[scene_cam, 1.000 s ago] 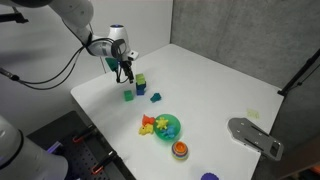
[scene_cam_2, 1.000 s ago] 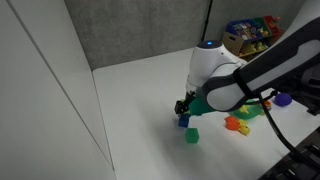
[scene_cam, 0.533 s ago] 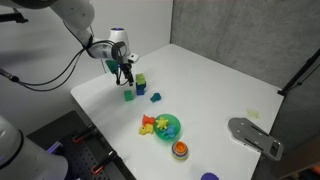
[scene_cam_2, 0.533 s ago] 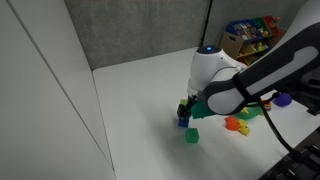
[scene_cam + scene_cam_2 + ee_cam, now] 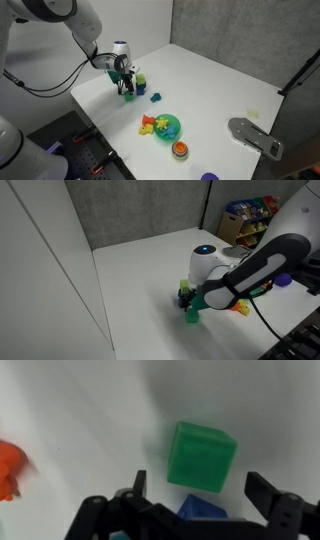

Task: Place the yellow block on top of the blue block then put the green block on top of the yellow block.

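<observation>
The green block (image 5: 203, 455) is a bright green cube on the white table (image 5: 200, 85). In the wrist view it lies just ahead of and partly between my spread fingers. My gripper (image 5: 201, 485) is open and empty, low over the green block in both exterior views (image 5: 128, 90) (image 5: 187, 301). The green block (image 5: 192, 316) shows in front of the gripper. The yellow block (image 5: 140, 77) sits on the blue block (image 5: 141, 87) right beside the gripper. A dark blue corner (image 5: 205, 510) shows under the gripper body.
A flatter teal-blue block (image 5: 155, 97) lies near the stack. A round green bowl (image 5: 170, 127) with yellow-orange toy pieces (image 5: 150, 124) sits nearer the table's front. An orange piece (image 5: 8, 468) shows at the wrist view's left edge. The table's edge is well away from the gripper.
My gripper has come down and shifted a little from beside the stack toward the green block. The blocks have not moved.
</observation>
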`<action>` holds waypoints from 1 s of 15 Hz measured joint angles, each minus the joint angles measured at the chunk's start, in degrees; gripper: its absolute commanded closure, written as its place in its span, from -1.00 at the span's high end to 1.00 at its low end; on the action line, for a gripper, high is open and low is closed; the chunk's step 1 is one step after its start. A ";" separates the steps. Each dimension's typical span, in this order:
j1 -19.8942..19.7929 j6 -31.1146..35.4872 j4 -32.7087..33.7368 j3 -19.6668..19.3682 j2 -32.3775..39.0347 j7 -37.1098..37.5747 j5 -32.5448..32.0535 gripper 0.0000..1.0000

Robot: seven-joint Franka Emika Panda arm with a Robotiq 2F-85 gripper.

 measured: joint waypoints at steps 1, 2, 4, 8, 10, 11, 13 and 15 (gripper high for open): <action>0.04 1.03 0.21 0.10 0.71 0.00 0.26 1.00; 0.09 1.99 0.35 0.20 1.27 0.00 0.51 1.00; 0.29 2.90 0.64 0.25 2.10 0.00 1.39 0.74; 0.62 3.24 0.97 0.26 2.94 0.00 2.93 -0.06; 0.78 3.24 1.10 0.25 3.12 0.00 3.05 -0.34; 0.85 3.18 1.15 0.21 3.03 0.00 3.05 -0.35; 0.91 3.14 1.34 0.21 2.97 0.00 3.06 -0.43; 1.07 2.94 2.05 0.28 2.88 0.00 3.06 -0.43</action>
